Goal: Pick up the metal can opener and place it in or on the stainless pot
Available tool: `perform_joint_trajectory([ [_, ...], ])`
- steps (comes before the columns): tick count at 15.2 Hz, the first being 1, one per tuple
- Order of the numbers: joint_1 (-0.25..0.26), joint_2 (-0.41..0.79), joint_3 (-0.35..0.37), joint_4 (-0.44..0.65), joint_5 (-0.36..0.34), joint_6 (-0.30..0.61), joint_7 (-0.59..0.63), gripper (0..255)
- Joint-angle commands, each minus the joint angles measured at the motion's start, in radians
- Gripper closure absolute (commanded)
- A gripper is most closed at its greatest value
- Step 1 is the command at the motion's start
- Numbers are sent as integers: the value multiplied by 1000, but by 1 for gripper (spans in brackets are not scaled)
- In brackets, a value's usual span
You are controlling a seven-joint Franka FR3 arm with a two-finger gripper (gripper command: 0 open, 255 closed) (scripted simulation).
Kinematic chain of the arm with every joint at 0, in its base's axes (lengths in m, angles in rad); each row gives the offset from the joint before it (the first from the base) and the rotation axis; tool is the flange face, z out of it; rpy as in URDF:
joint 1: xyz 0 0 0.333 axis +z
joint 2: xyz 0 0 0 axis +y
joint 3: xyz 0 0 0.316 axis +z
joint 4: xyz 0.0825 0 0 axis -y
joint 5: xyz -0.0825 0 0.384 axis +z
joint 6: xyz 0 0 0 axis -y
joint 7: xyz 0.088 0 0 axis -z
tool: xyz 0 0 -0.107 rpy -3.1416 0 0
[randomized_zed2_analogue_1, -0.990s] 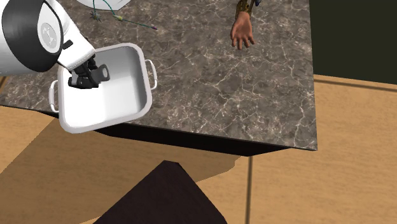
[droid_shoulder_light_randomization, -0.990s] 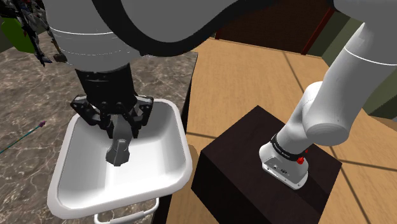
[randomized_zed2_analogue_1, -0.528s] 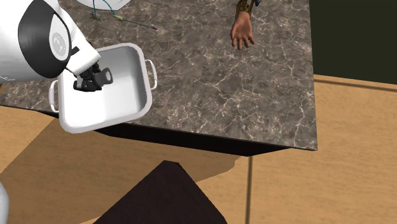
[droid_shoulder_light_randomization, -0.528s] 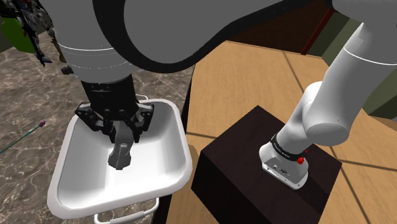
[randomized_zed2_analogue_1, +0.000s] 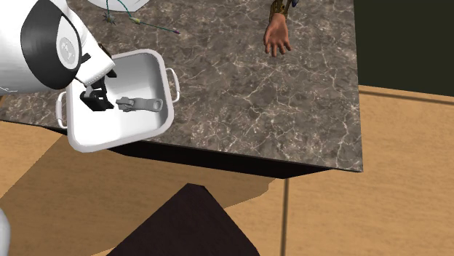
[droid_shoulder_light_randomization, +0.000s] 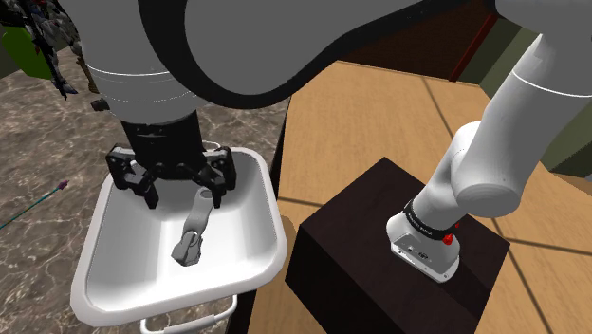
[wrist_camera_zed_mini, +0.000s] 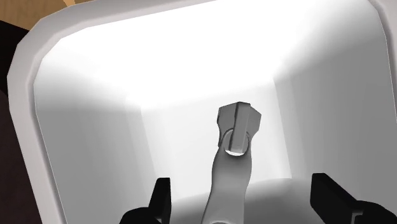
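Opener [droid_shoulder_light_randomization: 190, 233] in squarish white pot [droid_shoulder_light_randomization: 250, 211]

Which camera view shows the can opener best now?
The wrist view: the grey can opener lies close and central between the open fingers, untouched, in the white pot. The shoulder view shows it lying below the gripper; the second exterior view shows it whole but small.

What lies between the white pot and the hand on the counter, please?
Only bare marbled counter, seen in the second exterior view, separates pot and hand.
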Motion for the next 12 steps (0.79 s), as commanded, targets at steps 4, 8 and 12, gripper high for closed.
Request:
perform_joint_trajectory([
  [4, -6, -13, -3, 87, 7, -98, -5, 0],
  [8, -7, -14, -3, 112, 8, -125, -5, 0],
  [12, -7, -14, -3, 112, 8, -125, -5, 0],
])
